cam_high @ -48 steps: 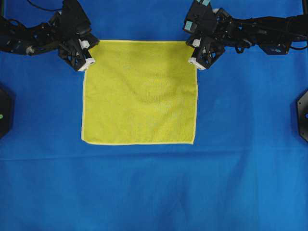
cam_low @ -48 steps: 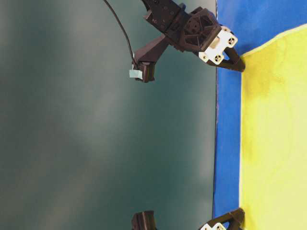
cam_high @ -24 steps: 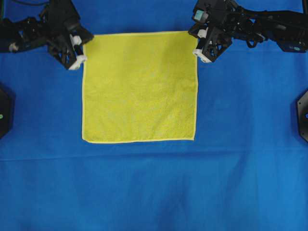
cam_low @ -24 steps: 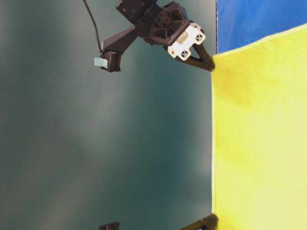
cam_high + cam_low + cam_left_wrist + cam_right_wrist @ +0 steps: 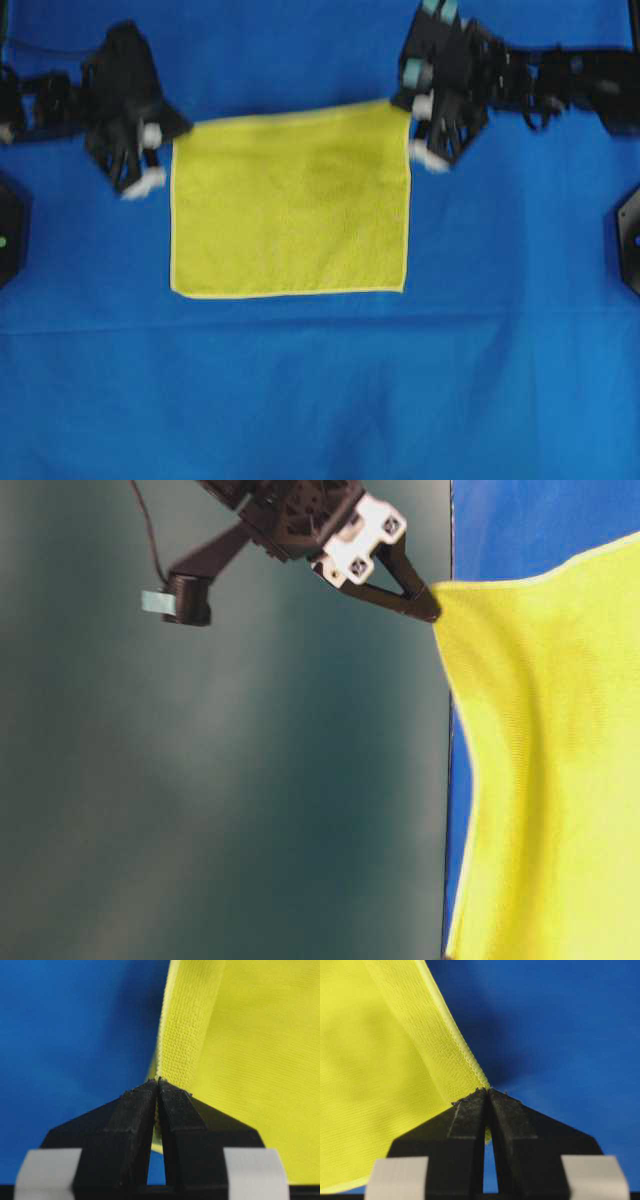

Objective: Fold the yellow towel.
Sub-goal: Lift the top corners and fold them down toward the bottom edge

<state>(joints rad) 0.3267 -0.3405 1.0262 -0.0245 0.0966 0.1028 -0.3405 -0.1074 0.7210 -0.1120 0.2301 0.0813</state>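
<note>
The yellow towel [image 5: 290, 210] lies on the blue cloth [image 5: 320, 390] with its near edge flat and its far edge lifted off the cloth. My left gripper [image 5: 172, 140] is shut on the far-left corner, and the left wrist view shows the hem pinched at the tips [image 5: 158, 1081]. Shut on the far-right corner is my right gripper [image 5: 410, 112], with the stitched hem caught at its tips [image 5: 487, 1091]. In the table-level view the right gripper [image 5: 430, 605] holds its corner up and the towel [image 5: 550, 760] hangs slack from it.
The blue cloth [image 5: 520, 530] covers the whole table. Black arm bases sit at the left edge [image 5: 8, 240] and the right edge [image 5: 630, 240]. A dark green backdrop [image 5: 200, 780] fills the table-level view beyond the table.
Both grippers first pulled the far edge back and up, and have now carried it toward the near edge. The towel looks shorter from above, and its far edge sags between the corners.
</note>
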